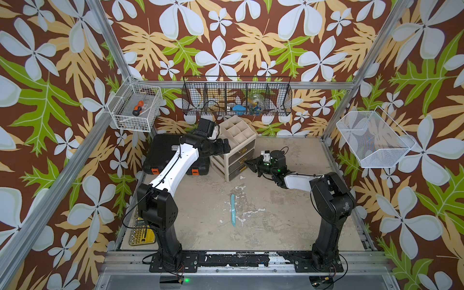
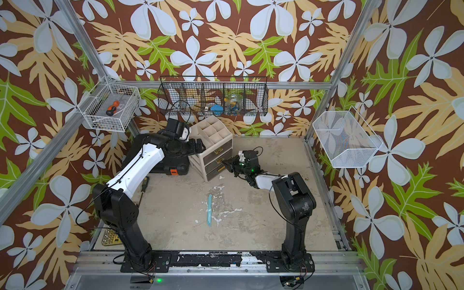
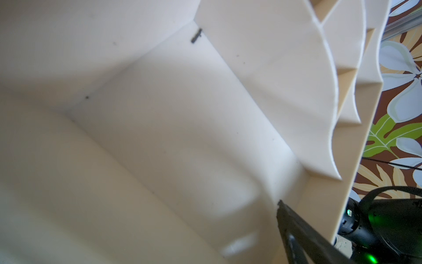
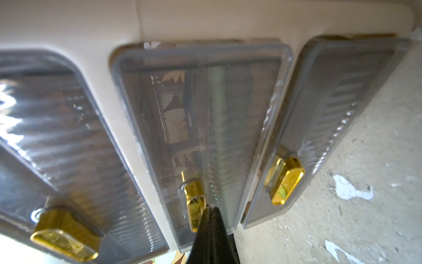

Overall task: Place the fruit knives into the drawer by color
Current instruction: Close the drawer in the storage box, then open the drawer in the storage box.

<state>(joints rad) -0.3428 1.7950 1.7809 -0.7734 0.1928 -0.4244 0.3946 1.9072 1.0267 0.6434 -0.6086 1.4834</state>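
Fruit knife (image 1: 233, 210): slim, light-blue plastic, lower centre.
My right pincer (image 4: 209, 209): closed, at gold handle (image 4: 194, 198) of smoky middle drawer (image 4: 205, 109).
My left pincer (image 1: 226, 146): wide, beside beige plastic drawer cabinet (image 1: 238, 133).

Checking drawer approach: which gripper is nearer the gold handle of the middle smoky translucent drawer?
Right. The right gripper, shut, has its tips at the gold handle; the left gripper is at the top edge of the beige drawer unit, away from the drawer fronts.
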